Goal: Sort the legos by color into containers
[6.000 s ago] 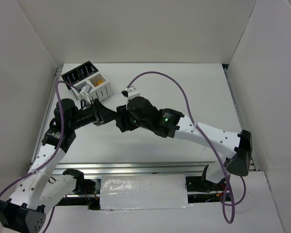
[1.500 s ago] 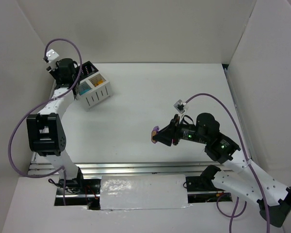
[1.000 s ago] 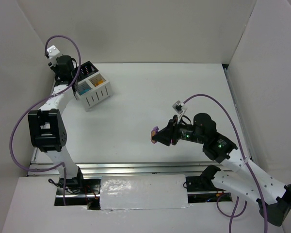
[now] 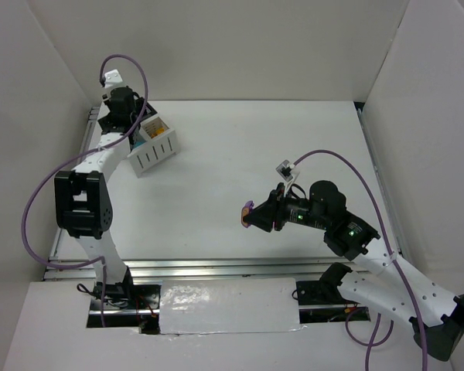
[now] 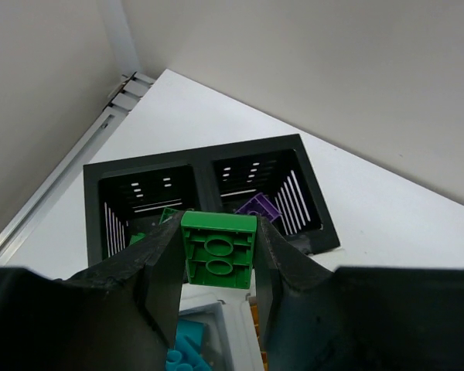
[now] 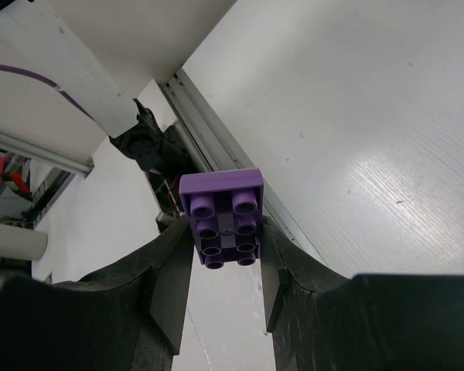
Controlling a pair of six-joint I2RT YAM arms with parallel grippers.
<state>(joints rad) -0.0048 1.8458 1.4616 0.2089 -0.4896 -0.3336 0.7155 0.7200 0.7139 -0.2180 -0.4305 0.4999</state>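
**Green lego [image 5: 218,246] above the black containers [image 5: 203,160]**

The left gripper [image 5: 218,259] clamped it at the far left of the table [image 4: 240,147]. The right gripper [image 6: 224,255] pinched a purple lego [image 6: 221,207] above the table, near and right of centre.

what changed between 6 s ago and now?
From mid-table, the left hand, gripping a green brick, swung far-left and now hangs over the black bins. The right hand pulled back right with a purple brick. In the last second the right hand and black bins stayed put.
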